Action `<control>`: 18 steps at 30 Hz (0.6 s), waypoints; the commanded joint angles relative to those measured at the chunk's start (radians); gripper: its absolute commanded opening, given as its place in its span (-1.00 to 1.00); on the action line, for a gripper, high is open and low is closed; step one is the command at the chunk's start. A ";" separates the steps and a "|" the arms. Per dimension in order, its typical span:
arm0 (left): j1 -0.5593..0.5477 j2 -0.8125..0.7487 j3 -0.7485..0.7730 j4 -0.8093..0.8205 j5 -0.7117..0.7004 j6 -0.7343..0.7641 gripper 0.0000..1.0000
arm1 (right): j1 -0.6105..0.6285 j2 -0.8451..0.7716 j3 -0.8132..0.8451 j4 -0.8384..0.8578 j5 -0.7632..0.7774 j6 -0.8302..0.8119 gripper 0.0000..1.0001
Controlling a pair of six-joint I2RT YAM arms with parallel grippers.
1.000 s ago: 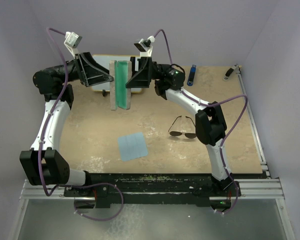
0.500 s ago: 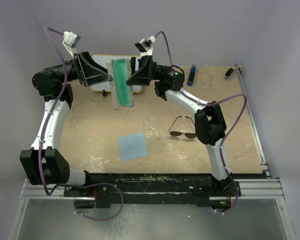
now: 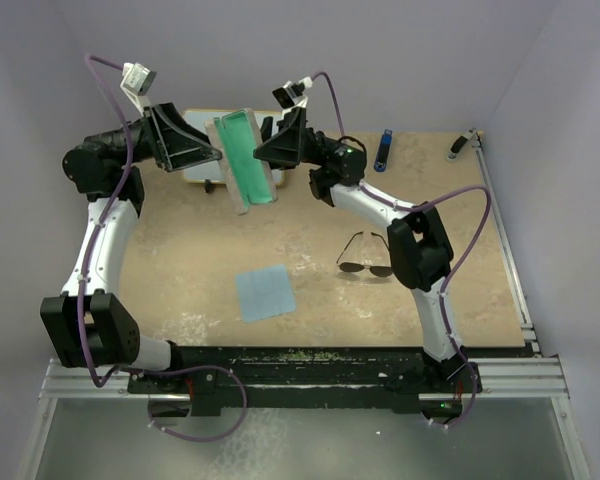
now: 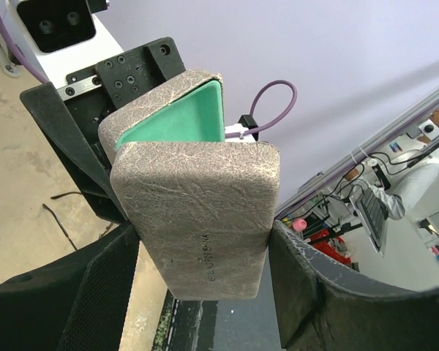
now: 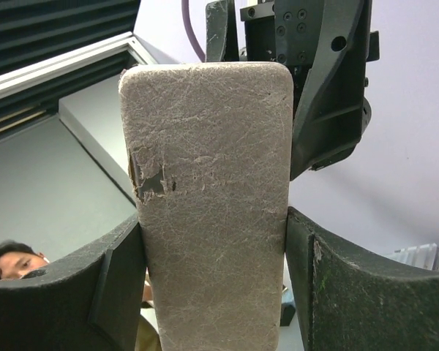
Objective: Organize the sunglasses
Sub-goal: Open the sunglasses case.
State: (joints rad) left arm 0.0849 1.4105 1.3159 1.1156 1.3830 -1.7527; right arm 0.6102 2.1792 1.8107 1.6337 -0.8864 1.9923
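The sandy tabletop (image 3: 200, 250) carries everything, with the two arms bolted at its near edge. The left arm (image 3: 105, 230) and the right arm (image 3: 380, 205) both reach to the far side, where their claws meet from opposite sides.

Between them, held up off the tabletop and tilted, is the grey case (image 3: 245, 160), hinged open so its green lining shows. The left claw (image 3: 215, 158) stands fairly wide, and both its fingers press the sides of one grey half of the case. The right claw (image 3: 265, 155) is spread about as far and clamps the other half the same way, with the textured grey shell filling the gap between its fingers.

Behind the case, a white flat panel (image 3: 204, 122) stands at the far edge.

A light-blue cloth (image 3: 265, 293) lies flat near the middle front.

The sunglasses (image 3: 365, 255) rest on the tabletop right of centre, just beside the right arm's elbow and well apart from the case and both claws.

A small blue object (image 3: 383, 151) and a dark one (image 3: 462, 145) lie by the far right edge.
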 commanded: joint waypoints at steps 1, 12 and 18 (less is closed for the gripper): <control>0.010 -0.071 0.052 0.186 -0.103 -0.092 -0.92 | -0.069 0.036 -0.054 0.223 0.015 0.019 -1.00; 0.037 -0.073 0.046 0.255 -0.117 -0.132 -0.92 | -0.063 0.008 -0.093 0.188 0.043 0.014 -1.00; 0.039 -0.071 0.052 0.245 -0.110 -0.118 -0.92 | -0.062 -0.028 -0.103 0.133 -0.008 -0.027 -1.00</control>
State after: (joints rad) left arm 0.1219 1.3670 1.3209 1.3098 1.3312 -1.8671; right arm 0.5385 2.2055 1.7096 1.6009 -0.8555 2.0102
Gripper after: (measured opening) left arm 0.675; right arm 0.004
